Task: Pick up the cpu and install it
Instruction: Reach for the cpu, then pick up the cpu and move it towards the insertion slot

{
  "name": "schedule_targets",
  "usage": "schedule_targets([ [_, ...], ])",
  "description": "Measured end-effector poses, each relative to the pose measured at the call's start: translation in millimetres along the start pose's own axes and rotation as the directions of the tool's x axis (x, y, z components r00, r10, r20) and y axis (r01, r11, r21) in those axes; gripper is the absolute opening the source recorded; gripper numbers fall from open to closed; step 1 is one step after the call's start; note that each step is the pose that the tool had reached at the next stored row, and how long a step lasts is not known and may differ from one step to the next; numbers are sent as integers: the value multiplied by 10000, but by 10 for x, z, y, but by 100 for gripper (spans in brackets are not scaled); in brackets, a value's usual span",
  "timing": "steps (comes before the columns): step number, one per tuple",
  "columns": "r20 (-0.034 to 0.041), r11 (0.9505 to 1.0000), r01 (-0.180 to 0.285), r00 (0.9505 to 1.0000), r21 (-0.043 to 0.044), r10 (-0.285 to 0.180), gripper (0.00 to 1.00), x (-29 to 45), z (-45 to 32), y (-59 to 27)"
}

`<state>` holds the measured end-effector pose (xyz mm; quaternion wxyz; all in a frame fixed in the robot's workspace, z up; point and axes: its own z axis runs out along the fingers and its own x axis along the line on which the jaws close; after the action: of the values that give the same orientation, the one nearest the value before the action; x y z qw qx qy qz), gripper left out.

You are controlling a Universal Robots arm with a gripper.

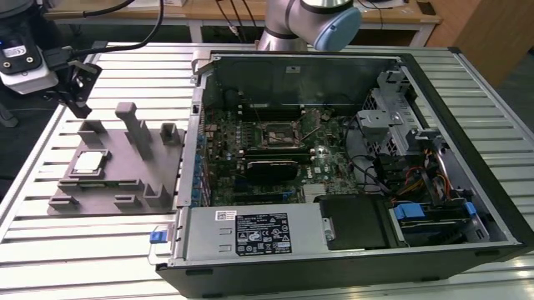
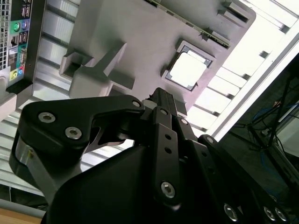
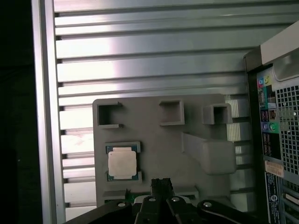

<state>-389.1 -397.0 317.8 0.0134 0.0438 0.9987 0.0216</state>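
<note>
Gripper [image 1: 82, 107] hangs in the air over the far left corner of the tray [image 1: 125, 182], at the exterior view's left. Fingers pressed together, nothing between them; in both wrist views the tips [image 3: 161, 183] read as one narrow black block [image 2: 159, 95]. No contact with anything.

Cpu [image 1: 87, 164] lies flat in a shallow square recess on the tray's left part, silvery top up, dark rim showing all round. It shows in both wrist views [image 3: 122, 163] [image 2: 187, 71], below the fingertips and apart from them.

Tray is grey with several upright posts; the tallest post [image 1: 134, 128] stands toward its far middle, right of the cpu. Tray rests on a slatted metal table [image 1: 84, 250], just left of the open computer case [image 1: 292, 78], their edges nearly touching.

Case lies on its side, board exposed. Socket [image 1: 279, 132] sits in the far middle of the board, a black square frame, well apart from the cpu. Arm base [image 1: 309, 19] rises behind the case's far wall. Case's rear ports [image 3: 268, 116] show in the first wrist view beside the tray [image 3: 159, 144].
</note>
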Motion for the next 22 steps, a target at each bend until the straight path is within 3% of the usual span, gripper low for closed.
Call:
schedule_targets([
  [14, 1, 10000, -2, 10000, 0, 2, 11, 29, 24, -6],
  [22, 0, 10000, -8, 10000, 0, 8, 11, 97, 66, -56],
])
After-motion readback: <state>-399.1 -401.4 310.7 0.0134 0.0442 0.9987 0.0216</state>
